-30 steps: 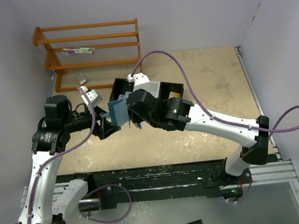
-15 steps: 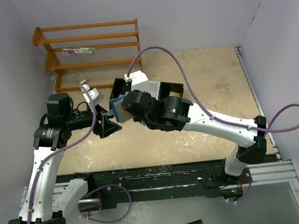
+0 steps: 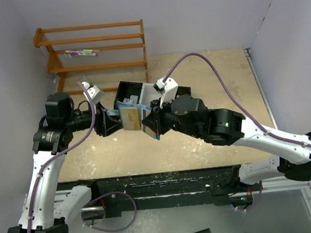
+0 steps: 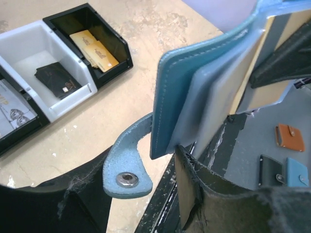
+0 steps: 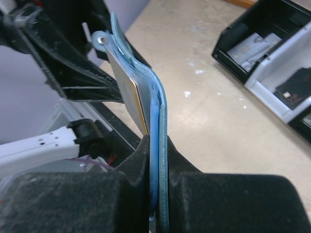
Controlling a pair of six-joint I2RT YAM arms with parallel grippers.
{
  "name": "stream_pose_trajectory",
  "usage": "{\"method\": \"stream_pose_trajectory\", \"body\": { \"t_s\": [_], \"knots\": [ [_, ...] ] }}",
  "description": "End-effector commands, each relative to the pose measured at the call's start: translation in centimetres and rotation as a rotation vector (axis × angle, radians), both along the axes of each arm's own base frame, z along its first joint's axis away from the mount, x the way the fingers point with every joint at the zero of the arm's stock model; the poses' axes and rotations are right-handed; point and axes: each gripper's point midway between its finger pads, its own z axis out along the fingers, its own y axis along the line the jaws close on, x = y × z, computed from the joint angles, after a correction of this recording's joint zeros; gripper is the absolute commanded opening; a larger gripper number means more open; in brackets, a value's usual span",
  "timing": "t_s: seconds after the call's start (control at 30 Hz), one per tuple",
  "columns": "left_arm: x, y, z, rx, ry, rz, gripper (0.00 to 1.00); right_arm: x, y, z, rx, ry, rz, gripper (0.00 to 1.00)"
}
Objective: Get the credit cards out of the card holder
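Observation:
My right gripper is shut on the blue card holder, which it holds on edge above the table. The holder fans open toward my left gripper. The left jaws stand apart around the holder's lower corner, and its snap tab hangs between them. The right finger touches the grey pocket's edge. A gold-tan credit card shows in the pockets. Two more gold credit cards lie in the tray's black end compartment.
The black-and-white tray stands behind the grippers, with a dark card in its white compartment. A wooden rack is at the back left. A black rail runs along the table's front edge.
The right arm has swung to the right and turned the holder, so the gold card's face now shows from above. The left jaws have narrowed around the holder's corner.

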Motion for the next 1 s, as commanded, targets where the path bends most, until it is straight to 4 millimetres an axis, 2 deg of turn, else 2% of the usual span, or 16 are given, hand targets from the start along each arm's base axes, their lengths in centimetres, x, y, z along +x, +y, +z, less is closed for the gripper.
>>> {"method": "stream_pose_trajectory", "body": {
  "t_s": [0.0, 0.13, 0.2, 0.27, 0.37, 0.47, 0.7, 0.77, 0.87, 0.97],
  "knots": [
    [-0.4, -1.2, 4.0, -0.112, 0.004, -0.043, 0.54, -1.9, 1.5, 3.5, 0.147, -0.033, 0.135, 0.00],
    [-2.0, -2.2, 6.1, -0.205, 0.061, -0.133, 0.55, -2.6, 1.4, 4.1, 0.167, -0.042, 0.171, 0.00],
    [-3.7, -2.6, 7.1, -0.256, 0.110, -0.227, 0.59, -2.7, 1.3, 4.3, 0.175, -0.047, 0.177, 0.00],
    [-4.3, -2.7, 7.4, -0.271, 0.124, -0.262, 0.62, -2.7, 1.1, 4.4, 0.174, -0.050, 0.174, 0.00],
    [-4.0, -2.5, 7.2, -0.245, 0.074, -0.225, 0.62, -2.6, 0.8, 4.5, 0.160, -0.053, 0.167, 0.00],
    [-3.2, -2.2, 6.7, -0.209, 0.025, -0.170, 0.60, -1.6, -0.4, 3.8, 0.086, -0.043, 0.092, 0.00],
    [-3.6, -2.1, 6.2, -0.197, -0.003, -0.195, 0.59, 1.4, -3.9, 0.3, -0.227, -0.004, -0.143, 0.00],
    [-3.7, -2.2, 5.9, -0.201, 0.008, -0.207, 0.62, 2.2, -4.4, 0.4, -0.254, -0.019, -0.199, 0.00],
    [-4.3, -2.4, 5.7, -0.218, 0.020, -0.250, 0.75, 2.9, -4.4, 1.1, -0.259, -0.029, -0.242, 0.00],
    [-4.9, -2.5, 5.9, -0.234, 0.002, -0.280, 0.81, 3.3, -4.4, 1.4, -0.281, -0.036, -0.266, 0.00]
  ]
}}
